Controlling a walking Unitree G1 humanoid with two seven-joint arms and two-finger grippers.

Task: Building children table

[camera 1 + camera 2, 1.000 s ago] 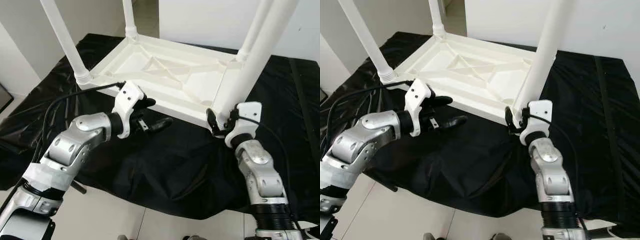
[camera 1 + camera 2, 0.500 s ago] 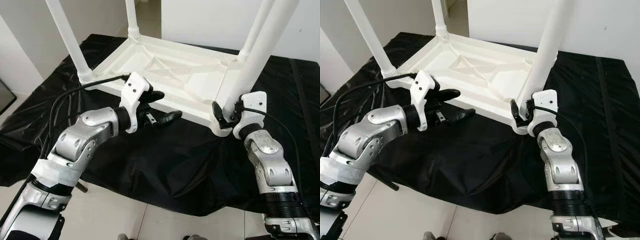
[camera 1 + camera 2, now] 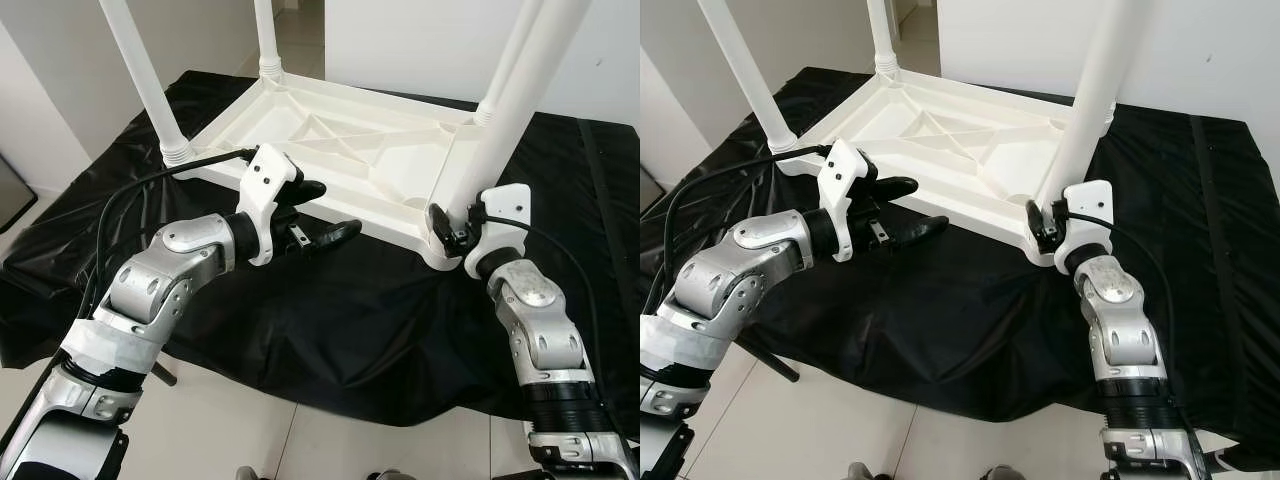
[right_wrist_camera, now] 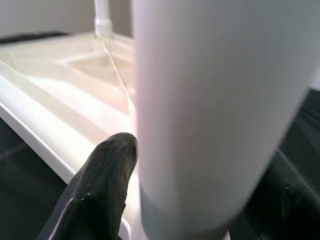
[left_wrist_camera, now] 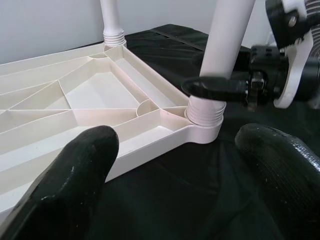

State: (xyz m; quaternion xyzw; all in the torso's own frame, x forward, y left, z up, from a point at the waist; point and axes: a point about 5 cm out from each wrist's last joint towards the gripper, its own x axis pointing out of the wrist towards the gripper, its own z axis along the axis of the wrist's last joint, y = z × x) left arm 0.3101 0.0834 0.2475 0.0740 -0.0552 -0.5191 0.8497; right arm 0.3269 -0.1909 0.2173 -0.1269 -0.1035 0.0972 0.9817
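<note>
A white children's table [image 3: 340, 150] lies upside down on a black cloth, with legs standing up at its corners. My right gripper [image 3: 452, 228] is at the base of the near right leg [image 3: 500, 120] and is shut on it. In the right wrist view its fingers [image 4: 105, 185] sit on either side of that leg [image 4: 210, 100]. My left gripper [image 3: 332, 210] hovers open just in front of the table's near long edge, holding nothing. The left wrist view shows its fingers [image 5: 75, 180] spread wide, facing the leg's threaded base [image 5: 205, 112].
The black cloth [image 3: 330, 310] hangs over the front edge onto pale floor tiles [image 3: 230, 430]. Three other legs rise at the near left [image 3: 140, 80], far left [image 3: 265, 35] and far right [image 3: 515, 55] corners. A black cable [image 3: 130, 200] loops from my left wrist.
My left gripper has moved forward and to the right, closer to the table's edge. My right gripper has drawn in tighter around the leg base. The camera has shifted a little.
</note>
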